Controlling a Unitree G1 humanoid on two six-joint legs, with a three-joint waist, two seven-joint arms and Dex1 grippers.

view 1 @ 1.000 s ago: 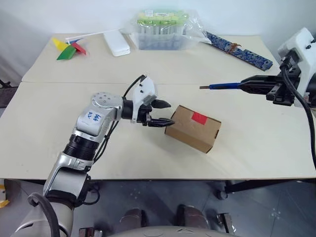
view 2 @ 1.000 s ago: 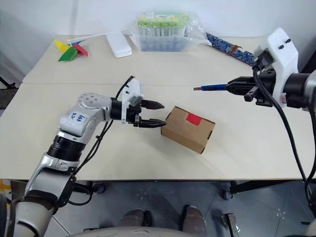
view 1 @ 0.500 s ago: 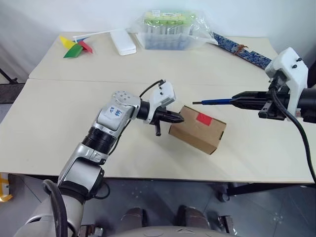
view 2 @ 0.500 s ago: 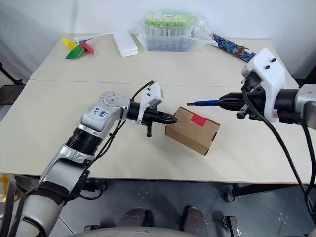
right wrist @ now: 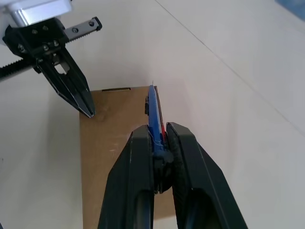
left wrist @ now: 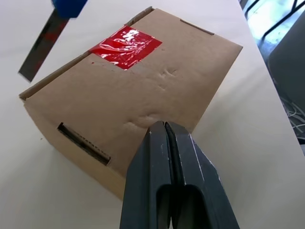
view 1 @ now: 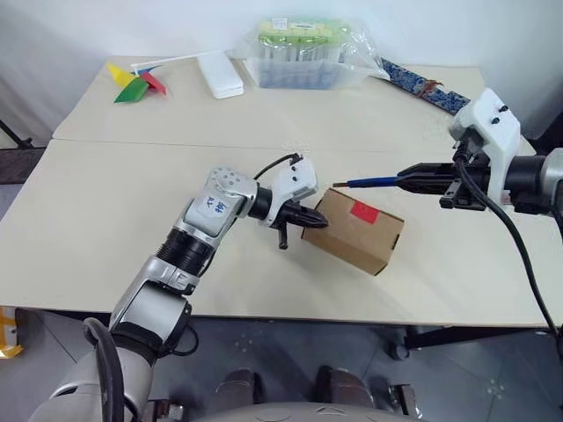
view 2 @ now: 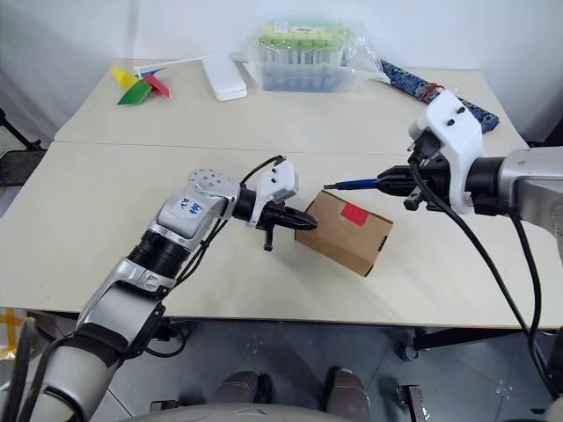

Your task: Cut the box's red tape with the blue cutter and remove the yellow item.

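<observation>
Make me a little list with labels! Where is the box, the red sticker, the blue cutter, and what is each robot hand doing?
box: brown box on the table, lid shut
red tape: red tape uncut, across the lid seam
blue cutter: blue cutter above the box, tip short of the tape
left gripper: left gripper shut, tips at the box's near top edge
right gripper: right gripper shut on the blue cutter

Silver arms, white wrist housings, black cables; blue scrawl, perhaps lettering.
</observation>
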